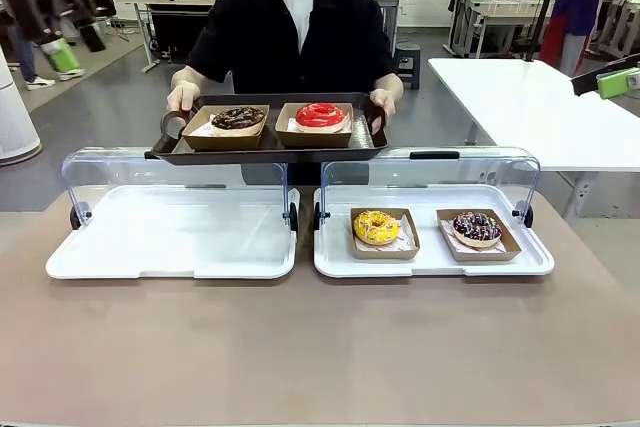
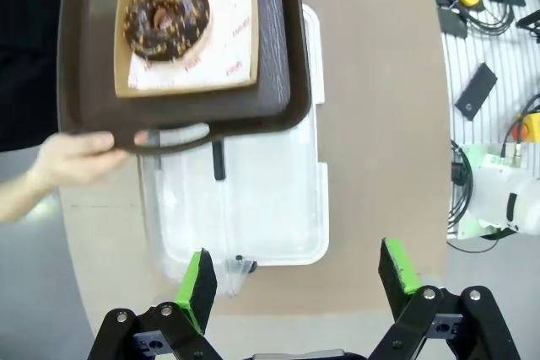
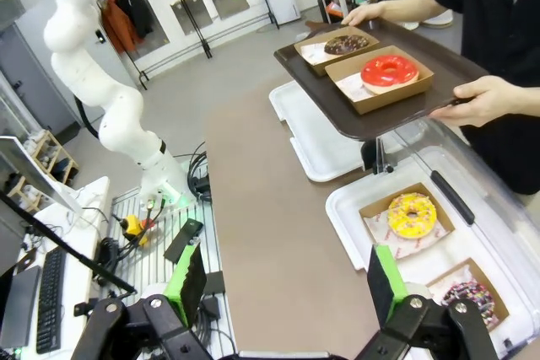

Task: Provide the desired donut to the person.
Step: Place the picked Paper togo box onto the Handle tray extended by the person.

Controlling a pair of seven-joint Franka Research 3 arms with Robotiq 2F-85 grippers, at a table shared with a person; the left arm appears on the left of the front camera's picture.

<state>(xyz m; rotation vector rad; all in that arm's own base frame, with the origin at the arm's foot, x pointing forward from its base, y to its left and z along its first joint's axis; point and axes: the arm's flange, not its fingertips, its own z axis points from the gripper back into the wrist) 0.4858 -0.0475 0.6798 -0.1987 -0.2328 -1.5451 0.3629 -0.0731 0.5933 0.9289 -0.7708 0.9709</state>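
Two lidded display trays (image 1: 433, 259) are set side by side on the worktop (image 1: 320, 347). In the right one, two boxed donuts (image 1: 376, 227) are placed side by side. Behind and above these display trays, a serving tray (image 1: 268, 150) carrying two more boxed donuts (image 1: 320, 115) is held by the person's hands (image 1: 183, 95).

A grey floor (image 1: 90, 117) spreads behind the brown table (image 1: 300, 347) that fills the lower frame. A white table (image 1: 540, 107) stands at the right, and more benches (image 1: 480, 7) line the upper right and upper left under bright, even light.
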